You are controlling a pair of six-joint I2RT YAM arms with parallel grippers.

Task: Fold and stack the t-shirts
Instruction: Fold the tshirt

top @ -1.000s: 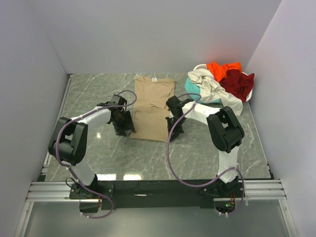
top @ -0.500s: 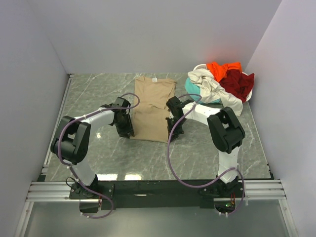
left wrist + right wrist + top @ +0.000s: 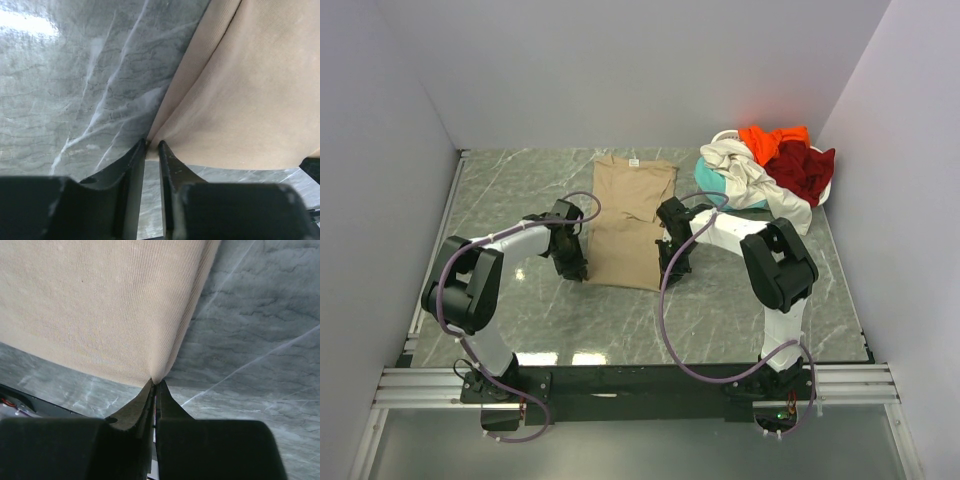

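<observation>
Corners of the fine-ribbed tan t-shirt [image 3: 630, 225] sit pinched in left pincer [image 3: 152, 144] and right pincer [image 3: 155, 383]

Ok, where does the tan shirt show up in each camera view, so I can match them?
Top external: the tan shirt lies flat mid-table, collar toward the far edge.
Left wrist: it fills the upper right, its near corner between the tips of the left gripper.
Right wrist: it fills the upper left, its near corner at the tips of the right gripper.
Shared landmark: the grey marble table, visible beside the shirt in all three.
</observation>
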